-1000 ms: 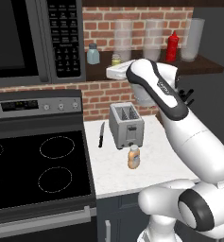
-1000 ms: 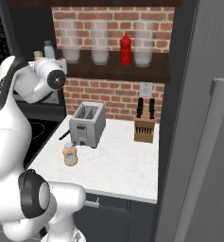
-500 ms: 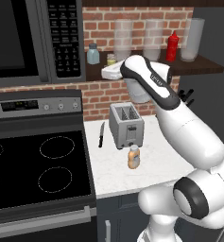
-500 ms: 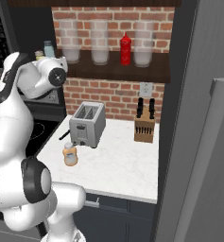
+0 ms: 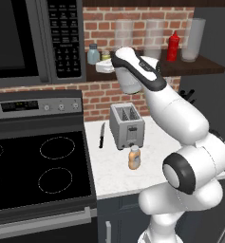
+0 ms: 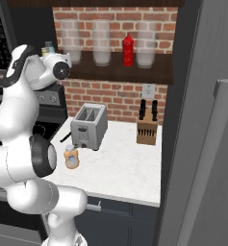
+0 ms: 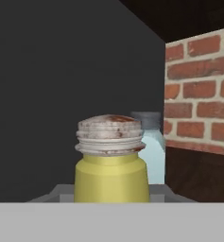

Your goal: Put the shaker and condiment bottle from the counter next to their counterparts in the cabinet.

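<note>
Shaker [image 7: 111, 158] clamped in closed claw [image 5: 103, 66], at cabinet [image 5: 199, 66] shelf, just before blue-grey shaker [image 7: 151, 146].

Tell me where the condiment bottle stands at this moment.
The condiment bottle stands on the white counter, just in front of the toaster.

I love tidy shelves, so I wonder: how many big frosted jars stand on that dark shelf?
3, in a row against the brick: left jar, middle jar, right jar, which stands beyond the red squeeze bottle. More may hide behind the arm.

On the cabinet [image 5: 199, 66] shelf, the shaker [image 7: 111, 160] stands just before its counterpart [image 7: 151, 146]; the condiment bottle [image 5: 134, 157] stands on the counter [image 5: 114, 171] before the toaster [image 5: 127, 126].
</note>
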